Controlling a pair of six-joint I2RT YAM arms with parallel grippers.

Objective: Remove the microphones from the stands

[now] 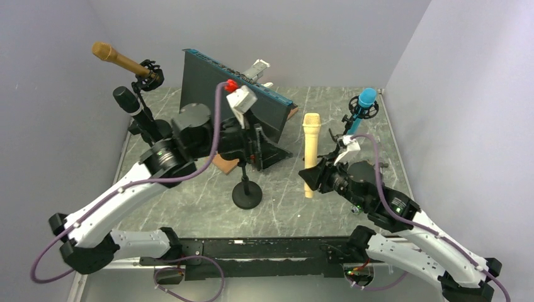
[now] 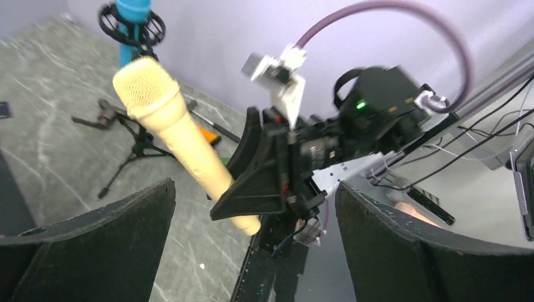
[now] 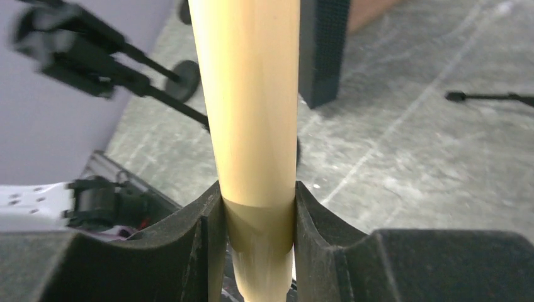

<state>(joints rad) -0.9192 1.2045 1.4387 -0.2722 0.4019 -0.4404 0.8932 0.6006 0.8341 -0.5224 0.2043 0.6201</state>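
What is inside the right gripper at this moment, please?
The cream microphone, its handle clamped between both fingers of the right gripper. The pad faces touching it are hidden by the handle.

- Table (image 1: 283, 211): grey marbled top.
- Round-base stand (image 1: 247, 196): upright, near centre.
- Dark panel (image 1: 201, 78): on edge, far centre.
- Brown block (image 1: 223, 165): by the panel's near side.
- Tripod (image 2: 134, 146) with blue mic (image 1: 366, 99): far right.

Round-base stand (image 1: 247, 194) blocks centre; tabletop (image 1: 280, 189) open between it and microphone (image 1: 311, 145)
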